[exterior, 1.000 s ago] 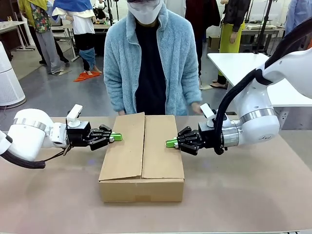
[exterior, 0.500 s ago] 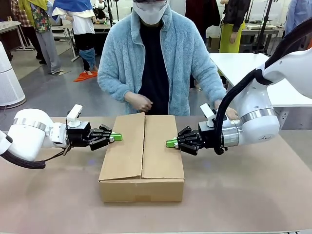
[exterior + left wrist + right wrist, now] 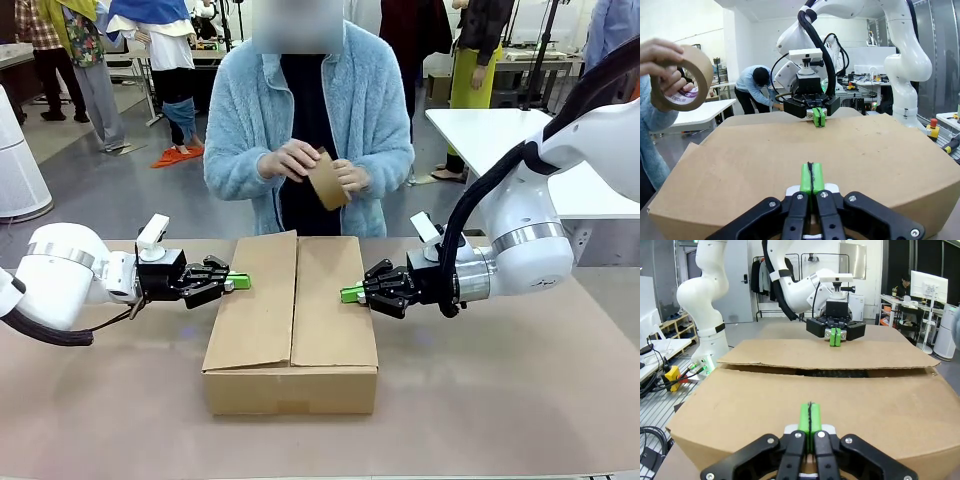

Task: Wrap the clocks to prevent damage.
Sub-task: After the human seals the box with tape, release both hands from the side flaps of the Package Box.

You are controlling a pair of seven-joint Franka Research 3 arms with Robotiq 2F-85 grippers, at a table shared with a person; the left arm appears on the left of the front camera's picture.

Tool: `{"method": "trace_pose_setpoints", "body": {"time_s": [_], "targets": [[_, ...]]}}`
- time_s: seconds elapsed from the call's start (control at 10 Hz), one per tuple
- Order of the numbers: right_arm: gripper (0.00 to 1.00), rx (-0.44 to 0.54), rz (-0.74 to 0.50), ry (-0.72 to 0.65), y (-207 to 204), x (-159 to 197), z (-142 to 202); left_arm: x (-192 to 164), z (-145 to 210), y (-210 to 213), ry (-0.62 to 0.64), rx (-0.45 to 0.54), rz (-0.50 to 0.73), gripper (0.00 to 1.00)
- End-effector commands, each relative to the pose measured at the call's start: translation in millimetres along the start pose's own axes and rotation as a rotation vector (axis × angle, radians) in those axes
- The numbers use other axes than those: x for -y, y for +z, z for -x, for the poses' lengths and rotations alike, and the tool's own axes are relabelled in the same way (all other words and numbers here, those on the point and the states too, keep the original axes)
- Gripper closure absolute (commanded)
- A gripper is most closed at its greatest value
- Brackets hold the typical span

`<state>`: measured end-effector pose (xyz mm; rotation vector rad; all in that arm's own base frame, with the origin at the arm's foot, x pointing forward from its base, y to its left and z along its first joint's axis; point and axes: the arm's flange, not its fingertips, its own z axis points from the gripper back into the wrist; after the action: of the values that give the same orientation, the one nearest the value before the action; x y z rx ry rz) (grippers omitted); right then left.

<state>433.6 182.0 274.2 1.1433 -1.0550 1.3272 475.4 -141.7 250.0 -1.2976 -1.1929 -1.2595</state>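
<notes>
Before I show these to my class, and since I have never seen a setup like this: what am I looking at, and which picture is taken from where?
The wide picture looks across a table at a person on the far side. Two white robot arms reach in from the sides. Each ends in a black end effector with green pads, both shut and holding nothing: the left end effector and the right end effector rest their tips on the flaps of a cardboard box, one on each side. The other two pictures come from cameras on the arms' wrists, each looking along its own closed fingers over the box toward the opposite arm. The person holds a roll of brown tape in both hands above the box.
</notes>
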Motion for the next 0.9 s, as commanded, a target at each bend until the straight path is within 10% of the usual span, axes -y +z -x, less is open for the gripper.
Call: {"method": "trace_pose_setpoints", "body": {"time_s": [0.0, 0.8], "targets": [[0.99, -0.008, 0.003, -0.002, -0.6, -0.1, 1.6, 0.7, 1.5, -0.8, -0.002, -0.005, -0.002, 1.00], [0.99, -0.008, 0.003, -0.002, -0.6, -0.1, 1.6, 0.7, 1.5, -0.8, -0.002, -0.005, -0.002, 1.00]]}}
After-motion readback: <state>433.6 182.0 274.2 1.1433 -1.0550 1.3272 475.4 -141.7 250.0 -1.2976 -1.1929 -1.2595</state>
